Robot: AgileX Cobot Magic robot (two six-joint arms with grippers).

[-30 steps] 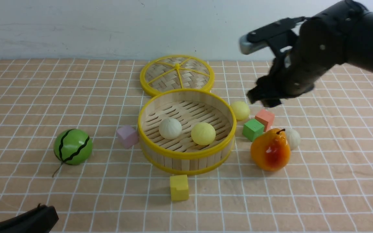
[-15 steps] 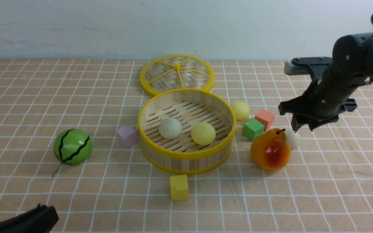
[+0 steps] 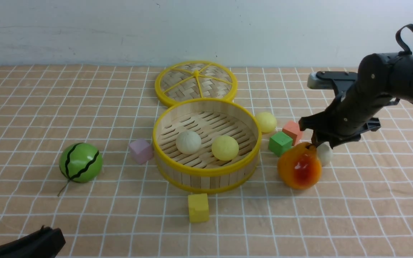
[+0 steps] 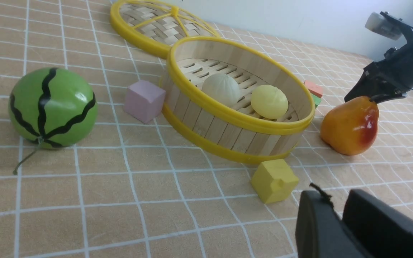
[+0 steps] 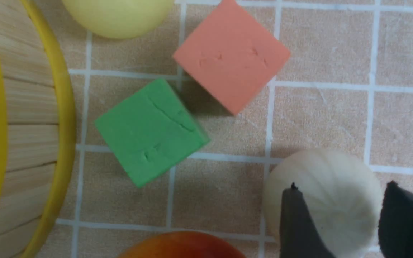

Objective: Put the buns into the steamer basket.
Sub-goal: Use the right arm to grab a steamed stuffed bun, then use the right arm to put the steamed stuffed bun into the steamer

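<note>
beside the pear, pleated off-white bun

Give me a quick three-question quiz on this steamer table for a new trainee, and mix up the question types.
1. How many buns lie inside the steamer basket?
2. True or false: the right pincer is poised over the pale yellow bun outside the basket.
3. Which cube sits in front of the basket, nearest the front camera? A pink, B yellow, C green.

Key
1. Two: one off-white, one pale yellow.
2. False: it is open over the off-white bun beside the pear.
3. B, the yellow cube.
</note>
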